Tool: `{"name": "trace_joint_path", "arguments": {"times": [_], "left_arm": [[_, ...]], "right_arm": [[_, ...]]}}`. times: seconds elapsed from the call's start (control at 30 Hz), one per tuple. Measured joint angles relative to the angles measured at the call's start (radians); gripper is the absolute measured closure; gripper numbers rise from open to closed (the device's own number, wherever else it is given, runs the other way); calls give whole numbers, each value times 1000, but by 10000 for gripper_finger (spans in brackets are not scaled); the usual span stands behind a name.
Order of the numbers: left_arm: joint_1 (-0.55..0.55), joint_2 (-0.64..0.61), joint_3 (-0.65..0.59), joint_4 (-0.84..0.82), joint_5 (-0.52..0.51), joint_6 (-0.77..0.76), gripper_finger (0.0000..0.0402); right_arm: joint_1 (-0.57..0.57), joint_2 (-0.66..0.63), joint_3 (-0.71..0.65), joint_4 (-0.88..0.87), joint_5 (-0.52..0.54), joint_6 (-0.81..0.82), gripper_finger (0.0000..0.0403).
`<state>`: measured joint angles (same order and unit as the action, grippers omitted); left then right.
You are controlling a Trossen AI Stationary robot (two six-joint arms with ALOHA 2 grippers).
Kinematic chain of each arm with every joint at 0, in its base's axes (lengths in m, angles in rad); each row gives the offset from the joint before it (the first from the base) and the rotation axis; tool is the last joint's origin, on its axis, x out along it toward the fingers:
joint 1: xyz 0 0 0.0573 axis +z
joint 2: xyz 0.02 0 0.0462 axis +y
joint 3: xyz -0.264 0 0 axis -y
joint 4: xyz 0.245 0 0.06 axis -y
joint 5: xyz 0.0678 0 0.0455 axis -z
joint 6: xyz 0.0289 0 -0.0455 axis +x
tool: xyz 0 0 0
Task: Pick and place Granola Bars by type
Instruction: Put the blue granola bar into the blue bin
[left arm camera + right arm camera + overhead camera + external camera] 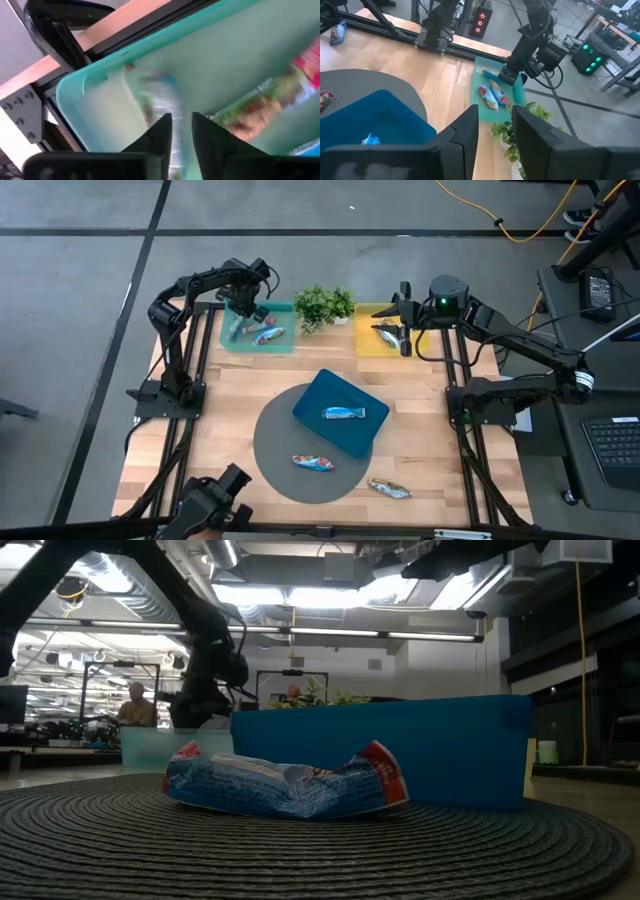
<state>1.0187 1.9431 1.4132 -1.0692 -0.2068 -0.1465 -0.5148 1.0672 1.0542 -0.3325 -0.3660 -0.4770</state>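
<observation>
Over the teal tray (232,340), the left gripper (181,131) has its jaws slightly apart with a blurry granola bar (161,100) just ahead of them. Another bar (260,105) lies beside it. Right gripper (403,330) hovers over the yellow tray (368,312), jaws apart, nothing between them.
</observation>
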Motion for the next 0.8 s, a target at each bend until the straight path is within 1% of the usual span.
{"name": "trace_joint_path", "arguments": {"times": [0.23,0.33,0.47,0.63,0.7,0.8], "left_arm": [[-9,-63,0,-16,10,1,285],[-24,-118,4,-15,56,-19,273],[-68,-224,6,-16,122,-63,270],[-183,-385,7,-45,177,-152,277],[-252,-447,7,-68,181,-206,280],[-385,-525,7,-112,181,-314,283]], "right_arm": [[0,0,0,0,0,0,282],[0,0,0,0,0,-1,282],[0,0,0,0,0,-11,282],[0,0,0,2,0,-26,282],[0,0,0,7,0,-26,282],[0,0,0,9,0,-29,282]]}}
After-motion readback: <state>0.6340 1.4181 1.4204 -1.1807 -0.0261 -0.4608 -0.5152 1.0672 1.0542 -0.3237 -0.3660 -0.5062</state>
